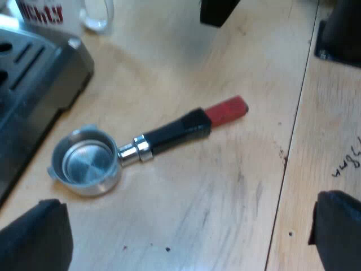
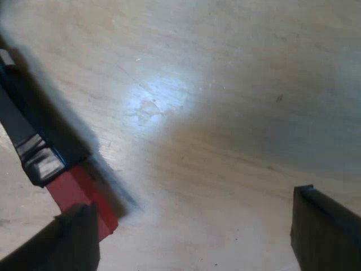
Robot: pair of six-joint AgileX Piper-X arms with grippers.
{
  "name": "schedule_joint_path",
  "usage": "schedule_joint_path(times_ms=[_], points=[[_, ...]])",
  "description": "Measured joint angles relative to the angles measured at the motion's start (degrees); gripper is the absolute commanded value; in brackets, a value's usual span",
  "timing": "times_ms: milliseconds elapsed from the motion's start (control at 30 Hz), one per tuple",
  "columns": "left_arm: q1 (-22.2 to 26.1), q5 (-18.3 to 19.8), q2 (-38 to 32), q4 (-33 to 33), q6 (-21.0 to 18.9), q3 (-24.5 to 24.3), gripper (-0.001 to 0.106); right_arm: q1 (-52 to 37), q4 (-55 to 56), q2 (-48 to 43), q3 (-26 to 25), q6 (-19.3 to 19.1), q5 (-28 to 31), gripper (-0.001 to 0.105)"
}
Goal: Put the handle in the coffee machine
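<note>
Plainly, the metal holder lies loose, handle red-tipped.

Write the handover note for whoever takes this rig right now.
Left gripper: open, above the table, holding nothing.
Right gripper: open, low over the table, one finger by the red end of the holder, no grip.
Holder: loose, flat on the table, open side up, beside the machine. A mug stands by the machine.
Done: nothing yet.
Left: grasp the handle, lift it, lock the holder into the machine's front.
</note>
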Motion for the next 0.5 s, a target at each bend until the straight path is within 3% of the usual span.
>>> schedule_joint_path(times_ms=[100, 333, 433, 500], points=[[0.0, 0.33, 0.24, 0.0, 0.0, 0.22, 0.088, 0.0, -0.42, 0.0, 0.48, 0.12, 0.0, 0.07], [0.0, 0.39, 0.23, -0.14, 0.0, 0.19, 0.088, 0.0, -5.49, 0.0, 2.85, -0.01, 0.0, 0.02], [0.0, 0.39, 0.23, -0.14, 0.0, 0.19, 0.088, 0.0, -7.81, 0.0, 2.9, -0.01, 0.0, 0.003], [0.0, 0.39, 0.23, -0.14, 0.0, 0.19, 0.088, 0.0, -9.26, 0.0, 2.9, -0.01, 0.0, 0.0]])
